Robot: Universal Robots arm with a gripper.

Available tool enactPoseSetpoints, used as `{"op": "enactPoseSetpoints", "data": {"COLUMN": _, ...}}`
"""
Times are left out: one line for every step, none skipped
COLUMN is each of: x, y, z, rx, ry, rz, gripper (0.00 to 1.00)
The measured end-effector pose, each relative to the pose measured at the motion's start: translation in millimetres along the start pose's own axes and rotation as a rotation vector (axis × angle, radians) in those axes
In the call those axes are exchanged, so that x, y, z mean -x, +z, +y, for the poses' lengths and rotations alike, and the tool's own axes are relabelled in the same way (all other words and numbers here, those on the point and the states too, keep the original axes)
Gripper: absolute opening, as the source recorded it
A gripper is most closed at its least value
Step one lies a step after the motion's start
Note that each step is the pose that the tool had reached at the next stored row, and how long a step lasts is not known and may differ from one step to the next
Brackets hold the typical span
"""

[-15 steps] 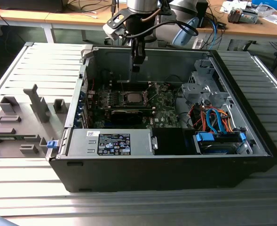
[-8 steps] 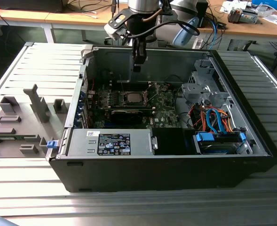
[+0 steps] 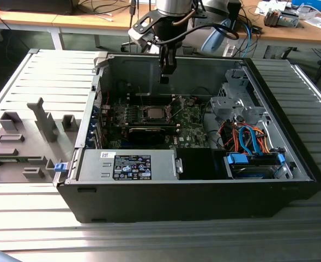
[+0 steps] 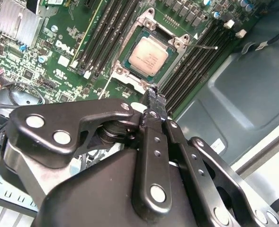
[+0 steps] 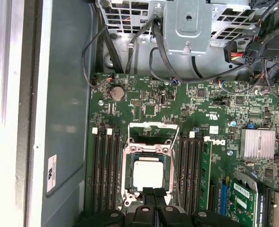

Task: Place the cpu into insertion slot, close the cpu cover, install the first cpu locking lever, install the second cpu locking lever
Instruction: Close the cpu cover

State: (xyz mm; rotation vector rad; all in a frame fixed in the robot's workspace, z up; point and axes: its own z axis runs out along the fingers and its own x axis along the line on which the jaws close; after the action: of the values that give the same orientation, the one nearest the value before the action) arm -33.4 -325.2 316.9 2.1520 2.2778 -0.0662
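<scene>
Lying flat in the insertion slot (image 5: 129, 158), the cpu (image 5: 148, 174) is seen with its silver-grey top facing up, squarely inside the metal rim. The cpu cover (image 5: 153, 125) is swung up off the slot at one edge, so the chip is left bare; green board is seen through its cut-out. Rows of long memory slots (image 5: 103, 170) are set along both sides of the slot.

The gripper (image 5: 153, 193) is held high above the slot. Its two black fingers are pressed together and nothing is gripped between them. The tips do not touch the rim.

In the exterior view, the gripper (image 3: 164, 76) is seen above the board, at about 12 o'clock from the cpu (image 3: 152, 113). A power supply (image 3: 127, 164) is placed at 6 o'clock from the chip, and a bundle of orange and blue cables (image 3: 247, 136) at 3 o'clock. All of this is housed in an open black computer case (image 3: 204, 202), which is laid on a slatted grey table (image 3: 149, 240). A grey fixture (image 3: 40, 117) is stood outside the case at 9 o'clock.
</scene>
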Motion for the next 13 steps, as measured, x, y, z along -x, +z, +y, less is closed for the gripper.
{"op": "enactPoseSetpoints", "data": {"x": 0.1, "y": 0.0, "z": 0.8, "rx": 0.0, "ry": 0.0, "rz": 0.0, "gripper": 0.11}}
{"op": "enactPoseSetpoints", "data": {"x": 0.1, "y": -0.1, "z": 2.3, "rx": 0.0, "ry": 0.0, "rz": 0.0, "gripper": 0.11}}
{"op": "enactPoseSetpoints", "data": {"x": 0.2, "y": -0.1, "z": 3.2, "rx": 0.0, "ry": 0.0, "rz": 0.0, "gripper": 0.11}}
{"op": "enactPoseSetpoints", "data": {"x": 0.2, "y": -0.1, "z": 4.0, "rx": 0.0, "ry": 0.0, "rz": 0.0, "gripper": 0.11}}
{"op": "enactPoseSetpoints", "data": {"x": 0.3, "y": -0.1, "z": 5.5, "rx": 0.0, "ry": 0.0, "rz": 0.0, "gripper": 0.11}}
{"op": "enactPoseSetpoints", "data": {"x": 0.4, "y": -0.2, "z": 6.7, "rx": 0.0, "ry": 0.0, "rz": 0.0, "gripper": 0.11}}
{"op": "enactPoseSetpoints", "data": {"x": 0.5, "y": -0.2, "z": 7.8, "rx": 0.0, "ry": 0.0, "rz": 0.0, "gripper": 0.11}}
{"op": "enactPoseSetpoints", "data": {"x": 0.5, "y": -0.2, "z": 9.1, "rx": 0.0, "ry": 0.0, "rz": 0.0, "gripper": 0.11}}
{"op": "enactPoseSetpoints", "data": {"x": 0.6, "y": -0.3, "z": 10.0, "rx": -0.0001, "ry": 0.0, "rz": 0.0, "gripper": 0.11}}
{"op": "enactPoseSetpoints", "data": {"x": 0.7, "y": -0.3, "z": 11.3, "rx": 0.0, "ry": 0.0, "rz": 0.0, "gripper": 0.11}}
{"op": "enactPoseSetpoints", "data": {"x": 0.7, "y": -0.3, "z": 12.4, "rx": 0.0, "ry": 0.0, "rz": 0.0, "gripper": 0.11}}
{"op": "enactPoseSetpoints", "data": {"x": 0.8, "y": -0.3, "z": 13.3, "rx": 0.0, "ry": 0.0, "rz": 0.0001, "gripper": 0.11}}
{"op": "enactPoseSetpoints", "data": {"x": 0.8, "y": -0.3, "z": 14.2, "rx": 0.0, "ry": 0.0, "rz": 0.0, "gripper": 0.11}}
